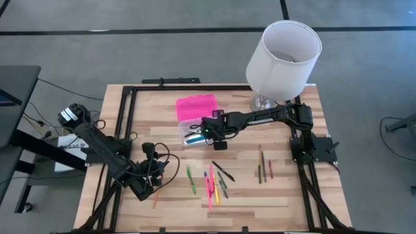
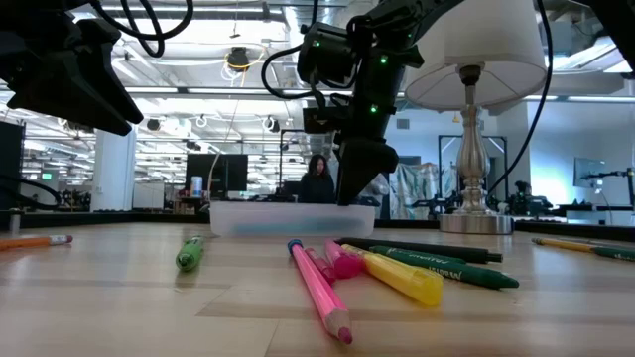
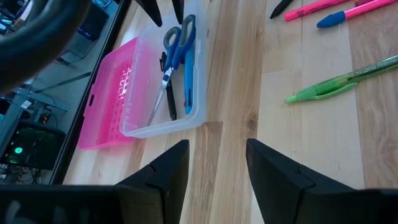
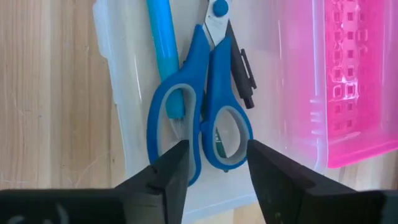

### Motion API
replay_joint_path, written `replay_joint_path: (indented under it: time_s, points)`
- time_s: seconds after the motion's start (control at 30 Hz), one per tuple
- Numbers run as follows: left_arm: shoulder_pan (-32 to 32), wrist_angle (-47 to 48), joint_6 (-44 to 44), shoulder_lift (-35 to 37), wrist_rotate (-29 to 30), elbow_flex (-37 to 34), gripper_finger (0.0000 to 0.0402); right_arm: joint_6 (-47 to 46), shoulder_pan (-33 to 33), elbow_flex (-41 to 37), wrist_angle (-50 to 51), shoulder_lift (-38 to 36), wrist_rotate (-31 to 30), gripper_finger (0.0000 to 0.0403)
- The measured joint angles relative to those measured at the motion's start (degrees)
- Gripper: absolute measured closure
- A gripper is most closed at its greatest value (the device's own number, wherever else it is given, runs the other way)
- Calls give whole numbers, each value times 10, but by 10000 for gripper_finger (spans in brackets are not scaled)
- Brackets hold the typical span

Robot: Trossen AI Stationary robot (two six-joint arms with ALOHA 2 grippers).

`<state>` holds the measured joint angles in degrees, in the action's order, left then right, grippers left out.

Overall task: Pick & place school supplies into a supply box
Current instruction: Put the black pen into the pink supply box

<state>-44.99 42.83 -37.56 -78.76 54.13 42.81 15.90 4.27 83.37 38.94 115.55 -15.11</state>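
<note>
Bright, even light from ceiling strip lamps (image 2: 198,94) falls on my desk (image 1: 273,195), leaving only faint shadows. In the low view the near pink pencil (image 2: 317,293) is soft and the room behind hazy. My right wrist view is sharp on the scissors (image 4: 202,106).

Blue-handled scissors (image 4: 202,99), hot-pink grid-patterned lid (image 4: 351,81)

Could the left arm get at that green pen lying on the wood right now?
Probably yes. The left pincer is open and empty, and only bare table lies between it and the green pen. The right pincer is off over the supply box.
</note>
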Motion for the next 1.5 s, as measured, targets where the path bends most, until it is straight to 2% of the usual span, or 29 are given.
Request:
replay_joint_path:
  time_s: [0.43,0.73,0.87,1.13,1.37,1.5]
  points:
    - [0,0,0,0,0,0,246,-17,-2,0,1,-5,0,266]
    - [0,0,-7,0,0,0,246,-98,-36,9,51,-91,0,276]
    - [0,0,-12,0,-14,0,246,-189,-67,9,108,-119,0,279]
    - [0,-1,-22,0,-26,0,246,-486,-141,8,265,-125,0,280]
    - [0,-2,-41,0,-26,0,246,-638,-227,-32,307,-125,-27,280]
    - [0,-2,-53,0,-24,0,246,-726,-277,-68,319,-125,-71,280]
